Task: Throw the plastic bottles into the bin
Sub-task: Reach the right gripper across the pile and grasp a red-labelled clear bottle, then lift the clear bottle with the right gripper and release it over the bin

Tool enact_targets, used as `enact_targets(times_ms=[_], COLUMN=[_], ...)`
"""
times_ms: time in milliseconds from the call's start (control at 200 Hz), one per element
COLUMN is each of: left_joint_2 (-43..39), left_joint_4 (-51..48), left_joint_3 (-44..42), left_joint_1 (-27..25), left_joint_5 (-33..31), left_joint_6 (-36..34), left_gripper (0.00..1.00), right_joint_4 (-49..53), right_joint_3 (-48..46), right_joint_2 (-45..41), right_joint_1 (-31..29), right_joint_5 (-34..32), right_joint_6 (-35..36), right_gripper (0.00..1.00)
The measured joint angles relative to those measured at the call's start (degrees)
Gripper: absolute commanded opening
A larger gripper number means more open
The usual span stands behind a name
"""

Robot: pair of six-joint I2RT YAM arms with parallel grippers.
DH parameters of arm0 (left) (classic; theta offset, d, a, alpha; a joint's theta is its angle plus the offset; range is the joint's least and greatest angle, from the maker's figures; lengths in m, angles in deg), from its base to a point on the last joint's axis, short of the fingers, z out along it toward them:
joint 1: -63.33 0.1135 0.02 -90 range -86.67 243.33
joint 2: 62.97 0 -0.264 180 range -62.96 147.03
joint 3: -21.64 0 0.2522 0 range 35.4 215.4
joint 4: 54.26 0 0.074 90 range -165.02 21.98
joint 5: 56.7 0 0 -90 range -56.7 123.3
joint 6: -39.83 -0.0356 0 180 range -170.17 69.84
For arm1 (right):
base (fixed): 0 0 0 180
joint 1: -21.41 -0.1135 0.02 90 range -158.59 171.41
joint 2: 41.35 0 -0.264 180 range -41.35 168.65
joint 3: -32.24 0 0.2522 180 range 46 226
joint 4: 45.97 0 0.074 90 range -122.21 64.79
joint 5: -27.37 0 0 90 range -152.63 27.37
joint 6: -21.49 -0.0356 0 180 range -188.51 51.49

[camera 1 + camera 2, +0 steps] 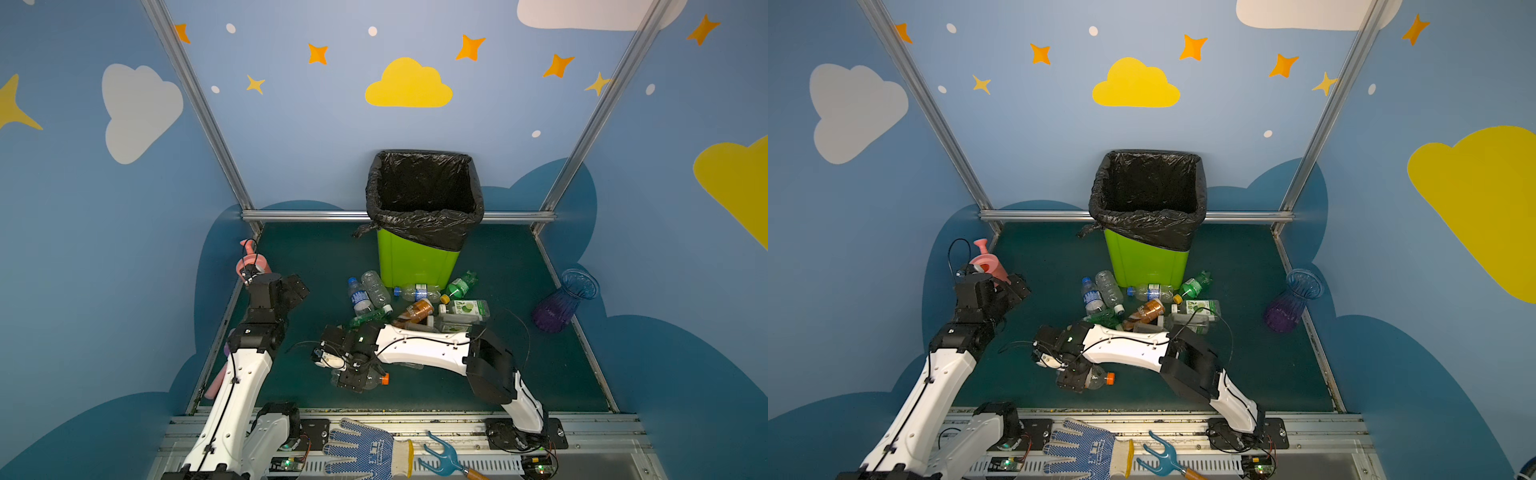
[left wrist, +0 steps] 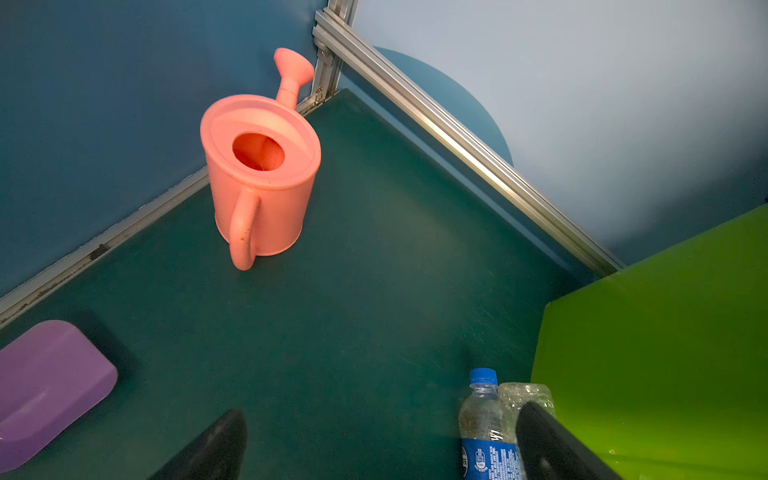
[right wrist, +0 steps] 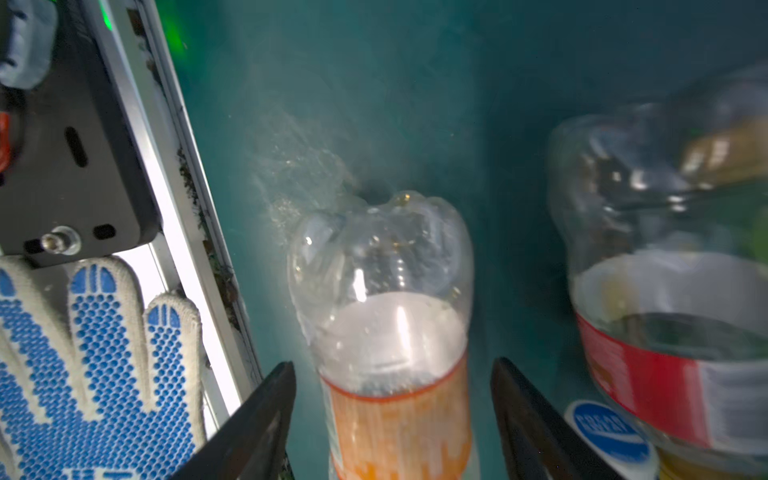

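Right claw (image 3: pixel 392 363): half open. Its two black fingers (image 3: pixel 266 415) stand on either side of an orange-labelled bottle (image 3: pixel 386 332), with a thin strip of bench showing on each side, so I log no grip. In both top views this claw has reached across the middle, and the bottle (image 1: pixel 376 380) lies on its side under it. That spot is near the bench's front edge, left of centre, with the orange cap towards the right. Just beside it in the right wrist view lies a red-labelled bottle (image 3: pixel 665 353), blurred.

Left claw (image 2: pixel 380 413): wide, nothing between the fingers. It is held above the bench (image 1: pixel 519 365) near the left edge. A blue-labelled bottle (image 2: pixel 486 436) with a blue cap lies close by one finger.

The heap of bottles (image 1: pixel 415 303) is on the bench's middle – clear, green and one brown, all on their sides. The farthest ones touch or nearly touch the foot of the bin (image 1: pixel 415 262).

The bin stands upright at the middle of the far edge – lime green, a black bag folded over its rim.

The pink watering can (image 2: pixel 259 178) stands upright in the far left corner. The blue-purple vase (image 1: pixel 561 303) is upright near the right edge. A blue-dotted glove (image 1: pixel 361 449) and a blue hand fork (image 1: pixel 440 457) lie on the rail past the front edge.
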Motion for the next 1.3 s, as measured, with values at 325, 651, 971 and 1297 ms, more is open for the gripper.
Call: enact_targets(times_ms=[325,651,971,1297], left_joint_2=[0.02,0.02,2.38,6.58], left_joint_4=[-0.04,-0.02,1.09,2.23], left_joint_3=[-0.39,-0.39,-1.33,-1.29], left_joint_1=[0.48,1.03,1.03,-7.65], left_joint_5=[0.24,0.46,3.52,3.41], left_joint_6=[0.59,0.61,-0.87,-5.81], left_gripper=[1.0,1.0,1.0,1.0], right_joint_4=[4.63,5.64,-9.22,-33.53], right_joint_3=[5.92,6.97,13.94,25.97], right_joint_2=[5.51,0.66,-26.69,-37.88], right_joint_1=[-1.55,-0.7,8.72,25.7], right_joint_5=[-2.69,-5.42,-21.84,-17.75], right_joint_6=[2.05,2.73,17.16,24.39], right_gripper=[0.51,0.42,0.42,0.45])
